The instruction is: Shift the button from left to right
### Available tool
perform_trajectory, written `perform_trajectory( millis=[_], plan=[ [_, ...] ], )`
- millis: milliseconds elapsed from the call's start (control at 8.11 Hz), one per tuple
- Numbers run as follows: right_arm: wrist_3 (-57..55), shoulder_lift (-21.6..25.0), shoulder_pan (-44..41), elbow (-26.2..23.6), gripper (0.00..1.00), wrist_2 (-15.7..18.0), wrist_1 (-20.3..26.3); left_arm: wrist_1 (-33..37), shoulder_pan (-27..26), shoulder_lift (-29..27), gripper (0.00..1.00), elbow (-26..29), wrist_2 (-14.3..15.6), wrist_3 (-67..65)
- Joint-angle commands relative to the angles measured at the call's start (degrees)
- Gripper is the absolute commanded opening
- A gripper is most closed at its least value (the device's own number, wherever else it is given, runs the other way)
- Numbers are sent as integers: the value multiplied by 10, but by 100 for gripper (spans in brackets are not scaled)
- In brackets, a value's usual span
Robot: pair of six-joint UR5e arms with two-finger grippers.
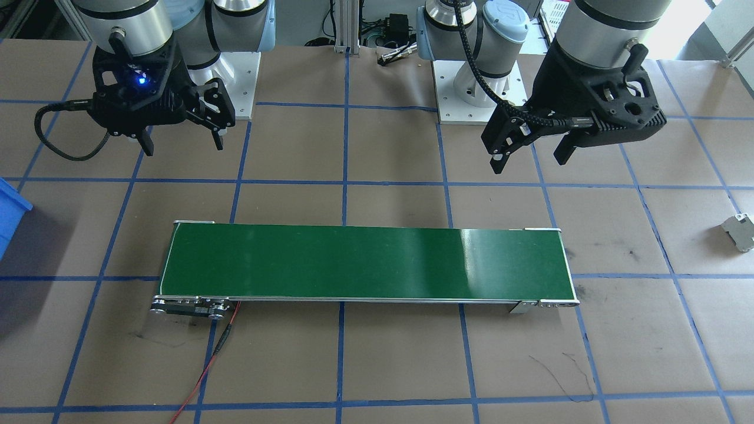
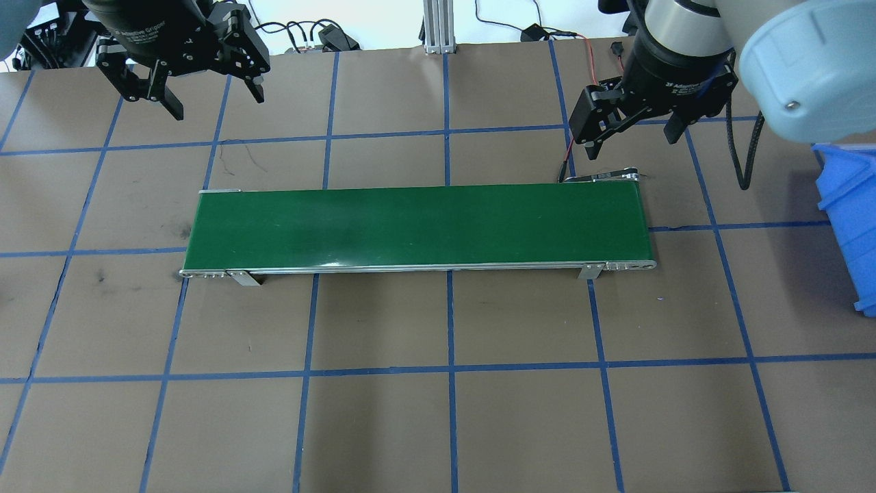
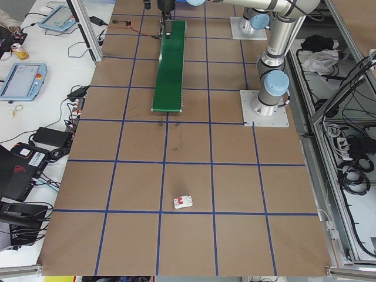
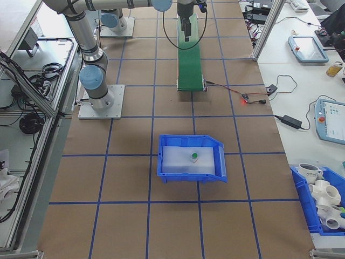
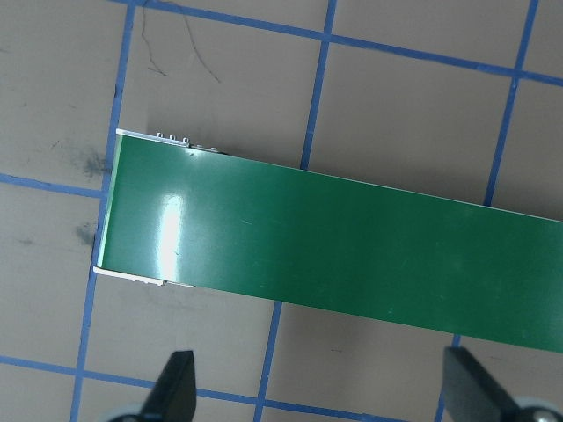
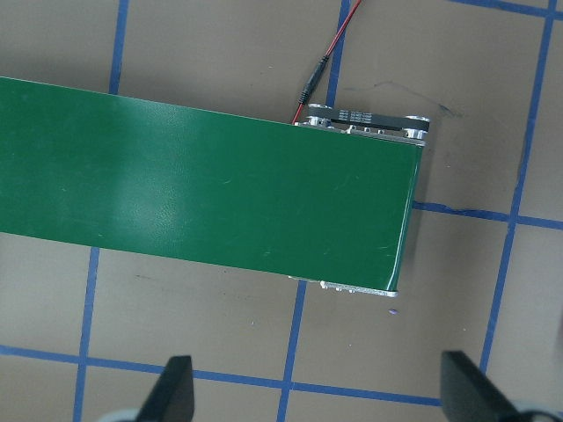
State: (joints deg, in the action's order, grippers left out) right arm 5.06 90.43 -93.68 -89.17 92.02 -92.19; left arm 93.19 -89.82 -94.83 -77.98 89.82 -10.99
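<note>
The button (image 4: 194,157), a green cap on a white body, rests on a white pad inside the blue bin (image 4: 218,160) at the robot's right end of the table. It shows only in the exterior right view. My left gripper (image 2: 217,104) (image 1: 530,162) (image 5: 321,387) hangs open and empty above the table behind the left end of the green belt (image 2: 417,226). At the belt's right end, my right gripper (image 2: 629,142) (image 1: 183,146) (image 6: 318,389) is likewise open and holds nothing. Both are far from the button.
The green belt conveyor (image 1: 365,262) lies across the table's middle, a red wire (image 1: 206,371) leading from its motor end. A grey blocky plastic part (image 1: 739,231) (image 3: 183,202) lies on the paper far out on the robot's left. The blue bin's edge (image 2: 852,205) shows at right.
</note>
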Motion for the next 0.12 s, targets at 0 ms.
perform_trajectory(
  millis=[0],
  plan=[
    [1,0,0,1,100,4,2,1,0,0,100,-1,0,0]
  ],
)
